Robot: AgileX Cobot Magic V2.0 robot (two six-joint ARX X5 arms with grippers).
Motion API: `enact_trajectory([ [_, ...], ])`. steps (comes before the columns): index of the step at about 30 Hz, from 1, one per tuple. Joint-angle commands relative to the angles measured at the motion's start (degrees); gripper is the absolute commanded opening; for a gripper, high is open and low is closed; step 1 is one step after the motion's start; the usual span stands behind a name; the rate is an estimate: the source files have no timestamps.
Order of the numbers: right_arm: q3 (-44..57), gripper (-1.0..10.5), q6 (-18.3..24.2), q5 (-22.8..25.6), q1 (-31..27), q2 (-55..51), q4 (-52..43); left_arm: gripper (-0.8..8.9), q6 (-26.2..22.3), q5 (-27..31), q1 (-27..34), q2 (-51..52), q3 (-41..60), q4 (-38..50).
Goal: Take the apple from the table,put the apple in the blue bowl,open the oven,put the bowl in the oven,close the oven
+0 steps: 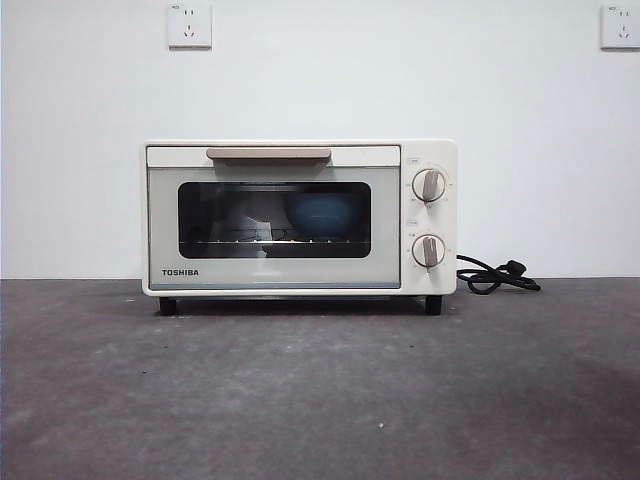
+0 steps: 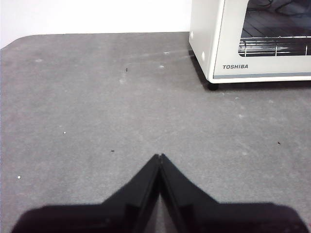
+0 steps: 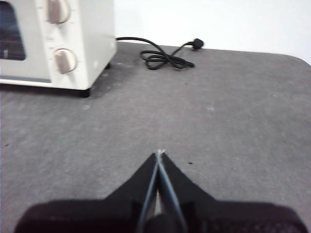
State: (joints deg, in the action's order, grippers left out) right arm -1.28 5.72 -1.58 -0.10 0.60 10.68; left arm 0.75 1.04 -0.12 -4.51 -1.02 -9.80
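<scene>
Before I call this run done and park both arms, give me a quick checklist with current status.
1. Oven door closed: ok, it sits flush under the handle.
2. Blue bowl inside: ok, seen through the window on the rack.
3. Apple in bowl: cannot tell, the glass is dark and no apple shows.
4. Left gripper clear of oven, jaws shut, empty: ok.
5. Right gripper clear of oven, jaws shut, empty: ok.
6. Cord away from both grippers: ok, it lies beside the oven.
</scene>
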Motion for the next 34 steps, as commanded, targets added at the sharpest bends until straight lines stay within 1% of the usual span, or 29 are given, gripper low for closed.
enact_trajectory([
  [1, 0.48, 0.0, -2.45, 0.76, -0.24, -0.17, 0.09, -0.04, 0.59, 0.04, 0.15, 0.00, 0.59, 0.42],
  [5, 0.48, 0.0, -3.23, 1.22, -0.24, -0.17, 0.09, -0.04, 0.59, 0.04, 0.15, 0.00, 0.59, 0.42],
  [34, 0.48, 0.0, -3.15, 1.60, -0.24, -0.11, -0.15, -0.04, 0.59, 0.04, 0.15, 0.00, 0.59, 0.42],
])
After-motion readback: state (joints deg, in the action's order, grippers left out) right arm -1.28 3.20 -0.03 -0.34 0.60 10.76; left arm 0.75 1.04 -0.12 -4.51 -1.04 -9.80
